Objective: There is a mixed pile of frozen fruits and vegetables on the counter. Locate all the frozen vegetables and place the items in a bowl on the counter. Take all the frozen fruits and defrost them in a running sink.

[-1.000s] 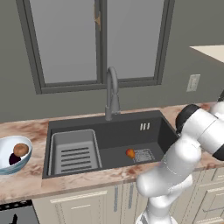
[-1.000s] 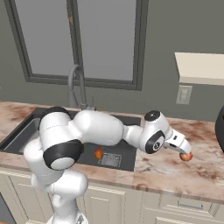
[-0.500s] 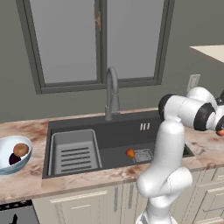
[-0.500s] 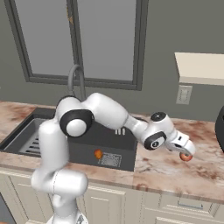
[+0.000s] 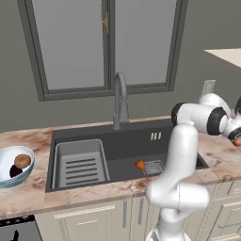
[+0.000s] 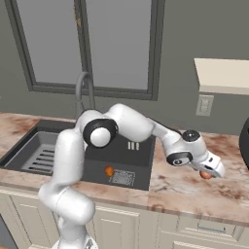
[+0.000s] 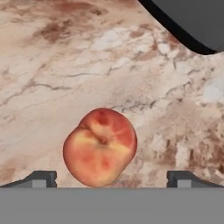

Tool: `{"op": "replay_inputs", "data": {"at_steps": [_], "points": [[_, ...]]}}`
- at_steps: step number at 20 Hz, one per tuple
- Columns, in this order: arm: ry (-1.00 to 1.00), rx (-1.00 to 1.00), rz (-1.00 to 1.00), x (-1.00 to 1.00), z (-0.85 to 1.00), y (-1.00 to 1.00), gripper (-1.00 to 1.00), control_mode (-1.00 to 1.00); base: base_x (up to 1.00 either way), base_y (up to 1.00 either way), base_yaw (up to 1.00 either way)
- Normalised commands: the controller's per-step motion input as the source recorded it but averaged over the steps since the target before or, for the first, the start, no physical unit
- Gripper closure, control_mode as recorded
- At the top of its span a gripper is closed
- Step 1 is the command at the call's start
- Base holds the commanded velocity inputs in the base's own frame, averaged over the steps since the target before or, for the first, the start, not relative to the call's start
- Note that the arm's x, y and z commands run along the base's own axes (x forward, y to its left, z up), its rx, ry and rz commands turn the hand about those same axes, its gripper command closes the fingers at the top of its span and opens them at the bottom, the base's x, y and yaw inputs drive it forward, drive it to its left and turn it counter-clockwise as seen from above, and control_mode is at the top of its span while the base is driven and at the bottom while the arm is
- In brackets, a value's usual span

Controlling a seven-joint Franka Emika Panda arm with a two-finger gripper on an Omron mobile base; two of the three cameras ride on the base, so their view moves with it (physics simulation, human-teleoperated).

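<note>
On the pink marbled counter (image 7: 52,65) right of the sink (image 6: 127,158), a reddish peach (image 7: 100,147) lies between the gripper (image 7: 111,177)'s wide-open fingers (image 7: 39,178), which hold nothing.

Reddish fruit (image 7: 100,147) between open claw (image 7: 111,177) tips; counter (image 7: 65,65) around bare.

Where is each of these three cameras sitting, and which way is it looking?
Left base view: behind the arm's left, looking forward and down over the sink, faucet and bowl; the white arm rises at lower right, reaching right.
Right base view: behind the arm's right, same sink; the arm rises at lower left, its tool over the counter by a reddish fruit.
Hand view: on the hand, looking down along the open tool at that fruit; two dark fingertips show.
Both base views share the sink holding an orange fruit.
</note>
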Motion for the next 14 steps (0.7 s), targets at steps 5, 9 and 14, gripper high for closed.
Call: {"op": "replay_inputs", "data": {"at_steps": [5, 9, 14], "points": [[-0.10, 0.06, 0.10, 0.17, -0.14, 0.00, -1.00, -1.00, 0.00, 0.00, 0.00], [-0.09, 0.07, 0.09, 0.22, -0.11, 0.01, -1.00, -1.00, 0.00, 0.00, 0.00], [0.00, 0.07, 0.07, 0.25, -0.20, 0.00, 1.00, -1.00, 0.00, 0.00, 0.00]]}}
